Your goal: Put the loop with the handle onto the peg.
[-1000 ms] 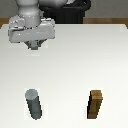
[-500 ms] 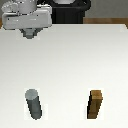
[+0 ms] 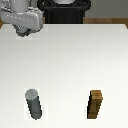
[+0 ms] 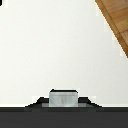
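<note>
Exterior view: the arm sits in the upper left of the frame, its pale grey wrist housing over the far edge of the white worktop [image 3: 70, 60]. The claw [image 3: 23, 34] hangs below the housing as a small dark cluster, raised above the surface near the far left corner; its fingers are too small and blurred to separate, so I cannot tell whether they are apart or together, nor whether anything sits between them. The loop with the handle cannot be made out as such in the exterior view. Wrist view: a small light grey metallic block-like shape [image 4: 63, 98] shows just above the dark band of the claw body along the frame's lower edge; this may be part of the loop seen edge-on, but hole and handle are not visible, so identity is uncertain. The peg [image 3: 34, 104], a dark grey upright cylinder, stands in the lower left of the exterior view, well apart from the claw. A brown wooden block [image 3: 96, 104] stands upright in the lower right, well apart from the peg, roughly level with it. Behind the worktop, a black robot base [image 3: 64, 11] at upper centre. A wooden floor [image 4: 116, 19] fills one corner of the wrist view beyond the worktop edge.
</note>
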Motion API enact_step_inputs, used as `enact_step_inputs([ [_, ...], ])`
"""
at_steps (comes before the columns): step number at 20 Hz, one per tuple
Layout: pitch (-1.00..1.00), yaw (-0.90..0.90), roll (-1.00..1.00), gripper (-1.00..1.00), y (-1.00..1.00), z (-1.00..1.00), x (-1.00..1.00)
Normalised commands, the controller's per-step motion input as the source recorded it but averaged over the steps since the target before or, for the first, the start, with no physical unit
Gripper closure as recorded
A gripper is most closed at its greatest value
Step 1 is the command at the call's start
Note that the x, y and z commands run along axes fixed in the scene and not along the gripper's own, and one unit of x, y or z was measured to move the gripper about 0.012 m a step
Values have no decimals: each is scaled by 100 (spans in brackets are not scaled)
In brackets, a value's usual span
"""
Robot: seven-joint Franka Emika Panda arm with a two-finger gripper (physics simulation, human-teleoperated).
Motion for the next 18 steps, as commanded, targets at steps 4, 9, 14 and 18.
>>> enact_step_inputs([
  [4, 0, -100, 0, 100, 0, 0, 0],
  [9, 0, -100, 0, 100, 0, 0, 0],
  [14, 0, -100, 0, 100, 0, 0, 0],
  [18, 0, -100, 0, 100, 0, 0, 0],
])
